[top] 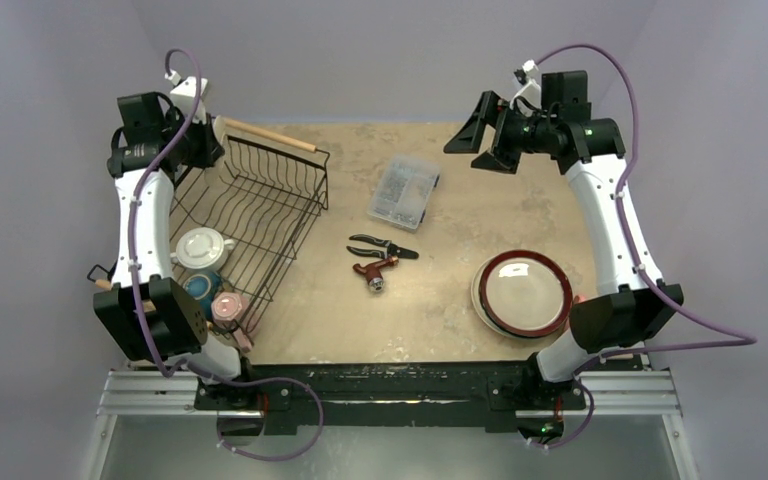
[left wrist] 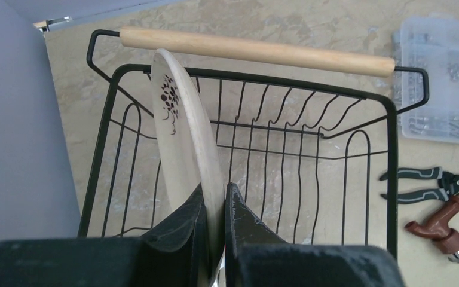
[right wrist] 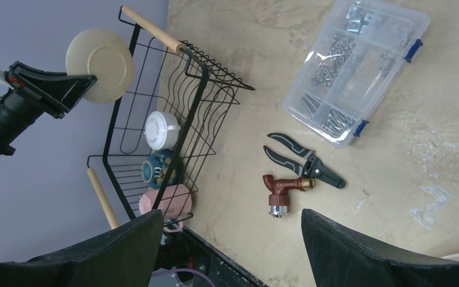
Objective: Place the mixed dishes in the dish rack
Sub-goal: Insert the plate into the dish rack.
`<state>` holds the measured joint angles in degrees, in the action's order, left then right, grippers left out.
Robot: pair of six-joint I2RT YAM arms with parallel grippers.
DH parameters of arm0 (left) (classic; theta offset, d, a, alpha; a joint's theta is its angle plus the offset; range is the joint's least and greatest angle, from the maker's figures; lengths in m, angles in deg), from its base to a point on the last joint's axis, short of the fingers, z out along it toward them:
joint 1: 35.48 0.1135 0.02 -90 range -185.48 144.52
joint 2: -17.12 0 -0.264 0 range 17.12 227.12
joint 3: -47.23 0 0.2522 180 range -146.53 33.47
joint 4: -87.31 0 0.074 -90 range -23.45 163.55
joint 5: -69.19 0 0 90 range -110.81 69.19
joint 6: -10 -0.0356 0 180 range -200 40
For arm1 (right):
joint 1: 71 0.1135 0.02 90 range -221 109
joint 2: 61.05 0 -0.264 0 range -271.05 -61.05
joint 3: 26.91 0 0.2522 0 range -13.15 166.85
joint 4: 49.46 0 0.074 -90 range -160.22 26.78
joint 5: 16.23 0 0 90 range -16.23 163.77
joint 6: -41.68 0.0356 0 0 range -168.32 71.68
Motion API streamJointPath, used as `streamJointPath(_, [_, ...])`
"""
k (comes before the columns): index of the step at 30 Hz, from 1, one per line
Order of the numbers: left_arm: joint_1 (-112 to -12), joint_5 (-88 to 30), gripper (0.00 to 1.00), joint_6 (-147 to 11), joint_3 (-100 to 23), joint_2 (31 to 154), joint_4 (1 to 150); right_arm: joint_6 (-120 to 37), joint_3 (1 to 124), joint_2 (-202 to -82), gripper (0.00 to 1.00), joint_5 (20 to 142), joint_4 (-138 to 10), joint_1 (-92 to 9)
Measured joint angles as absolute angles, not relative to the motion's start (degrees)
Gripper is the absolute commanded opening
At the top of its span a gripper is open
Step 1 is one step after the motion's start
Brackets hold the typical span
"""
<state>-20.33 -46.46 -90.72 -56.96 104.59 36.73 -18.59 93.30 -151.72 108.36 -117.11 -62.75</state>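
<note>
My left gripper (left wrist: 215, 190) is shut on the rim of a small cream saucer (left wrist: 182, 131) with a dark pattern. It holds the saucer on edge above the far end of the black wire dish rack (left wrist: 391, 179), by its wooden handle (left wrist: 257, 51). The saucer also shows in the top view (top: 222, 128) and the right wrist view (right wrist: 98, 66). The rack (top: 295, 215) holds a white cup (top: 200, 247), a teal piece (top: 203, 287) and a pink mug (top: 228, 307). A red-black-rimmed plate (top: 522, 292) lies stacked on the table at the right. My right gripper (top: 480, 140) is open, empty and raised at the far right.
Black pliers (top: 385, 246) and a red-brown tap fitting (top: 375, 270) lie mid-table. A clear plastic compartment box (top: 404, 190) sits behind them. The rack stands against the left wall.
</note>
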Motion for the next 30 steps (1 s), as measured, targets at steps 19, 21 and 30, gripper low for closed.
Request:
streamJointPath(19, [-16.7, -44.5, 0.0, -104.8, -68.1, 122.4, 19.6, -21.2, 94.8, -151.7, 0.87, 107.7, -116.4, -62.8])
streamJointPath(21, [-16.4, -43.9, 0.0, -105.3, -69.3, 123.4, 19.3, -21.4, 94.8, -151.7, 0.87, 107.7, -116.4, -62.9])
streamJointPath(30, [-16.4, -43.4, 0.0, -105.9, -70.9, 126.9, 18.9, -21.6, 94.8, -151.8, 0.87, 107.5, -116.4, -63.9])
